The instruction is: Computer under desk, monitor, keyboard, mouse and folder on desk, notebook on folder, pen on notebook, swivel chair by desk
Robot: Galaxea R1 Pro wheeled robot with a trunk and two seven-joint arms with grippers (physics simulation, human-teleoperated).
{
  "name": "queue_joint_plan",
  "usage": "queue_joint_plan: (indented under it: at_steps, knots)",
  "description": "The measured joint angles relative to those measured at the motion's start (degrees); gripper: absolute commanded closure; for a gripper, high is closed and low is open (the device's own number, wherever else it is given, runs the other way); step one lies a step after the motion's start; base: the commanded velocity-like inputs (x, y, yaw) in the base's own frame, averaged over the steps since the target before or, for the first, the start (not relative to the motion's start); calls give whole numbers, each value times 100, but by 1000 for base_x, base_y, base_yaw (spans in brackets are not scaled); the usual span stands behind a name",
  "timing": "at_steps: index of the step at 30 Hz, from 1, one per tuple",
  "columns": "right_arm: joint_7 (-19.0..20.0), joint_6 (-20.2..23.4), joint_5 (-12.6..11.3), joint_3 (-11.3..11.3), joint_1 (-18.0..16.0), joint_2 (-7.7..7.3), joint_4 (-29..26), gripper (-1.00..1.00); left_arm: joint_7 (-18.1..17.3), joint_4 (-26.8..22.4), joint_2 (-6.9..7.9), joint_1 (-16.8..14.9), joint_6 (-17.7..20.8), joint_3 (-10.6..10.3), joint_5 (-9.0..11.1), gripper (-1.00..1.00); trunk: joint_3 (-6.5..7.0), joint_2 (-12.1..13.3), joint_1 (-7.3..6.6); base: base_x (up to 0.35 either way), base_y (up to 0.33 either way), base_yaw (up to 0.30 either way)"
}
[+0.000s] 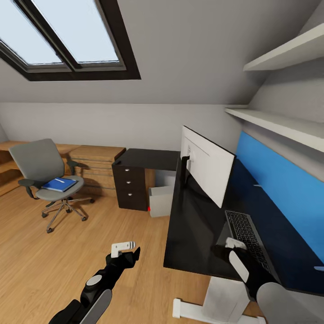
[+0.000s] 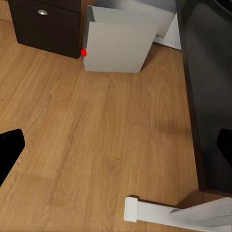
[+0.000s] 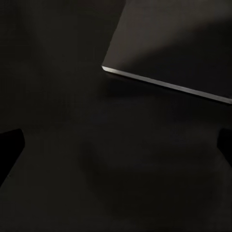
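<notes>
Nearest the camera, the left tool [image 1: 123,249] hangs over the wooden floor [image 1: 54,265] beside the tabletop's front corner, its dark fingers [image 2: 9,147] spread wide at the edges of its wrist view with nothing between them. The right tool [image 1: 235,245] sits low over the glossy black tabletop [image 1: 189,234], just beside the near end of the keyboard [image 1: 246,236]; its wrist view shows its fingers [image 3: 10,145] parted and empty above the dark surface, with the silver edge [image 3: 164,84] of a flat, dark thing ahead. The keyboard lies lengthwise along the tabletop near the blue wall panel [image 1: 283,189]. Farther along stands the monitor [image 1: 204,164], its white back turned toward the room, on its black stand. Under the tabletop, next to the dark drawer unit [image 1: 130,189], the pale grey computer [image 1: 159,200] rests on the floor, its red button [image 2: 83,52] at one corner. Well apart, near the far wall, the swivel chair [image 1: 42,173] stands on the floor with the blue folder [image 1: 59,184] lying flat on its seat.
</notes>
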Motion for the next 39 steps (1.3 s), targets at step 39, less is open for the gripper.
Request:
queue_joint_plan:
  at_steps: [39]
  knots:
    - [-494,-140,-392,754,213,12,-1619,-100,-7,165,0,0,-10,2,-9,-100,198,442,-238,-72,17,-3]
